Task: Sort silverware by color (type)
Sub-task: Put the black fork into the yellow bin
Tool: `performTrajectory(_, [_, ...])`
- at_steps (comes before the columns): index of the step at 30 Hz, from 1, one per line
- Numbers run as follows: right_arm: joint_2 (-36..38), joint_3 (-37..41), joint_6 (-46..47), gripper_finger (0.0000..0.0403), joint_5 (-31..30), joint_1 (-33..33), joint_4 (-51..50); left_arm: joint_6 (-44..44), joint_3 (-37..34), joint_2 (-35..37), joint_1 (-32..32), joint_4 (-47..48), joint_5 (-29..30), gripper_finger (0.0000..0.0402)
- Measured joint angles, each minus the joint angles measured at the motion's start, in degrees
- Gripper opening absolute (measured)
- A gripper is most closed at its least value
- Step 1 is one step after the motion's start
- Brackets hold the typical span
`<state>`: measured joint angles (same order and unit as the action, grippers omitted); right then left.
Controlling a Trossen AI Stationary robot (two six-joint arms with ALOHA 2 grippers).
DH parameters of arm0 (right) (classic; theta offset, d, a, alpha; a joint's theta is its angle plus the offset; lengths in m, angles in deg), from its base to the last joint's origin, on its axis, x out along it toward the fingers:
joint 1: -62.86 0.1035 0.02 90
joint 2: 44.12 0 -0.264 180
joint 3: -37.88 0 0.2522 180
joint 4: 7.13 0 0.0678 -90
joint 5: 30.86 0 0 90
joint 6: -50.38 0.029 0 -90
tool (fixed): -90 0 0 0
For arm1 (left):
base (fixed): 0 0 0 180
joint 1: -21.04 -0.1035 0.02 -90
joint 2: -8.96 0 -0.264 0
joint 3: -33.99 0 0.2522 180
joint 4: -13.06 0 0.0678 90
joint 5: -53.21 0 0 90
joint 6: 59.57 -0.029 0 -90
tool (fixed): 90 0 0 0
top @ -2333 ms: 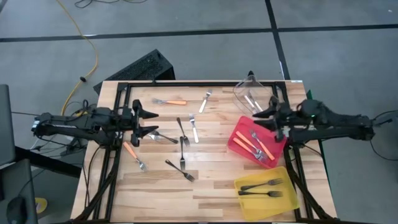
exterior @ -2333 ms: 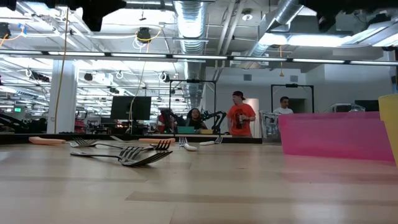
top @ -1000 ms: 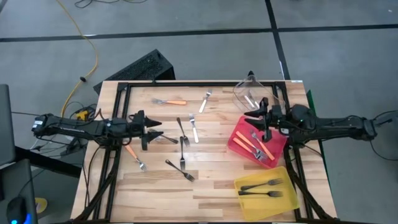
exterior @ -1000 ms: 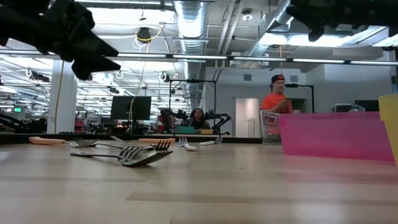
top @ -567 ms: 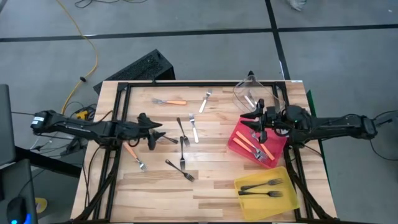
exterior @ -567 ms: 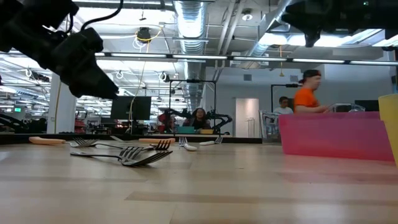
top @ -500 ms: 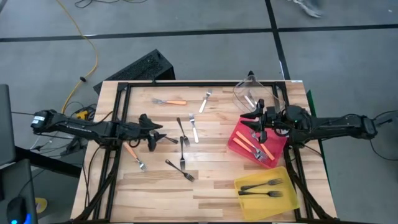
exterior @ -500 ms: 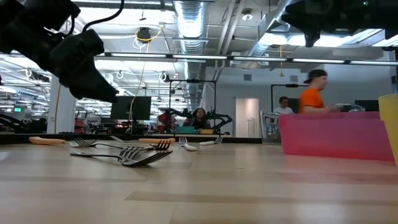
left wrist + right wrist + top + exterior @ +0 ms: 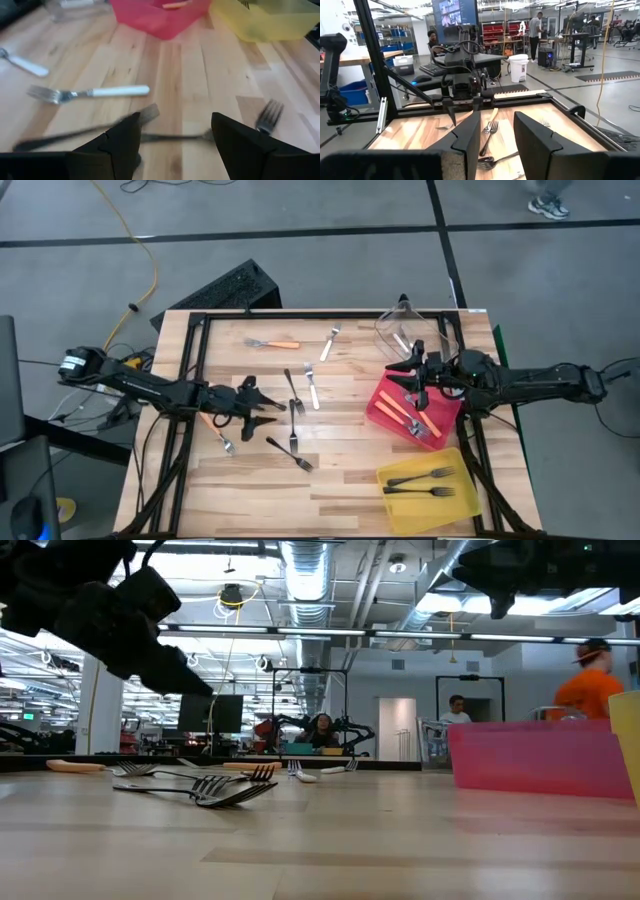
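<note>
Loose forks lie flat on the wooden table (image 9: 330, 480): black forks (image 9: 293, 387) (image 9: 290, 452) in the middle, white-handled ones (image 9: 312, 388) (image 9: 330, 342), and orange-handled ones (image 9: 272, 343) (image 9: 215, 430). My left gripper (image 9: 268, 412) hangs open, low over the table's left middle. In the left wrist view a black fork (image 9: 75, 136) runs across the table just beyond the gap of my left gripper (image 9: 175, 137), untouched. My right gripper (image 9: 408, 375) hovers open and empty above the red bin (image 9: 385, 408), with nothing in the gap of my right gripper (image 9: 495, 135).
The red bin holds orange-handled forks. A yellow bin (image 9: 462, 498) at the near right holds black forks. A clear bin (image 9: 388, 327) at the far right holds pale forks. A black frame (image 9: 320, 313) borders the table. People move in the room beyond.
My left gripper has gone toward the table's right edge and down, nearing the black forks in the middle, and its wrist has rolled a little. It stays open. No fork has moved.
</note>
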<state>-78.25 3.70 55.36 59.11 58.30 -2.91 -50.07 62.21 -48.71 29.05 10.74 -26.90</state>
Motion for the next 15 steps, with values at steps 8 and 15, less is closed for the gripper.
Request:
performTrajectory(8, [0.0,0.0,0.7,0.014,0.0,0.0,0.0,-11.27,0.02,-6.78,0.39,-7.22,-3.5,0.0226])
performTrajectory(15, [0.0,0.0,1.66,0.014,0.0,0.0,-0.42,-11.48,0.29,-11.25,0.86,-10.46,-8.11,0.0226])
